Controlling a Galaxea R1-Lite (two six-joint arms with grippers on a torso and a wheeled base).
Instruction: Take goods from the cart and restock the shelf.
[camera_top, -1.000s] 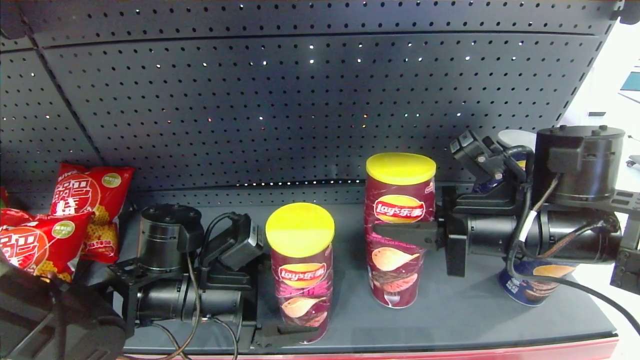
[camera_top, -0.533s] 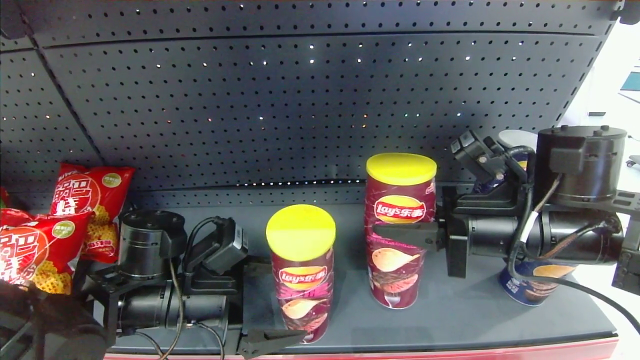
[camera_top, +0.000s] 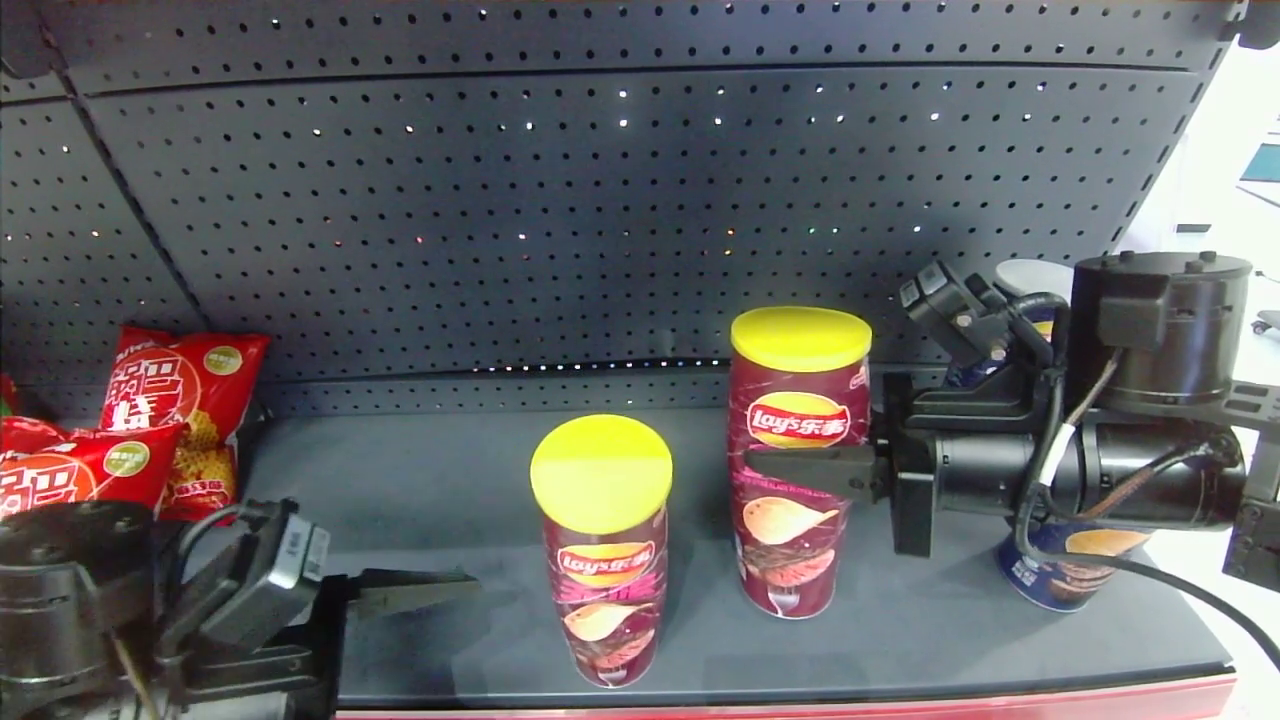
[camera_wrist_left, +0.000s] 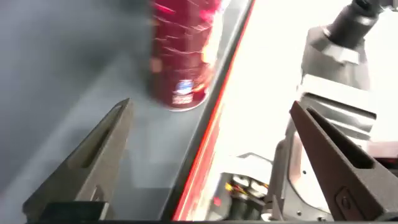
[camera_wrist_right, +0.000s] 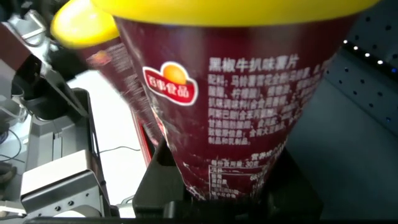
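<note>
Two maroon chip cans with yellow lids stand upright on the dark shelf (camera_top: 440, 480). The front can (camera_top: 602, 560) stands free. My left gripper (camera_wrist_left: 211, 162) is open with nothing between its fingers, back at the shelf's front left, and one finger (camera_top: 410, 590) points toward that can (camera_wrist_left: 180, 56) from a short way off. The taller-looking rear can (camera_top: 800, 450) is held at mid-height by my right gripper (camera_top: 792, 462), which is shut on it. Seen from the right wrist, this can (camera_wrist_right: 249, 112) is close up, with the front can (camera_wrist_right: 87, 31) behind it.
Red snack bags (camera_top: 185, 420) lean at the shelf's left end. A blue can (camera_top: 1065, 570) stands at the right end, behind my right arm. A perforated panel (camera_top: 600, 220) backs the shelf, and a red strip (camera_top: 800, 700) marks its front edge. Bare shelf lies between the bags and the cans.
My left gripper has drawn away from the front can, leftward and toward the shelf's front edge, leaving it standing alone. The right arm and its can have stayed put.
</note>
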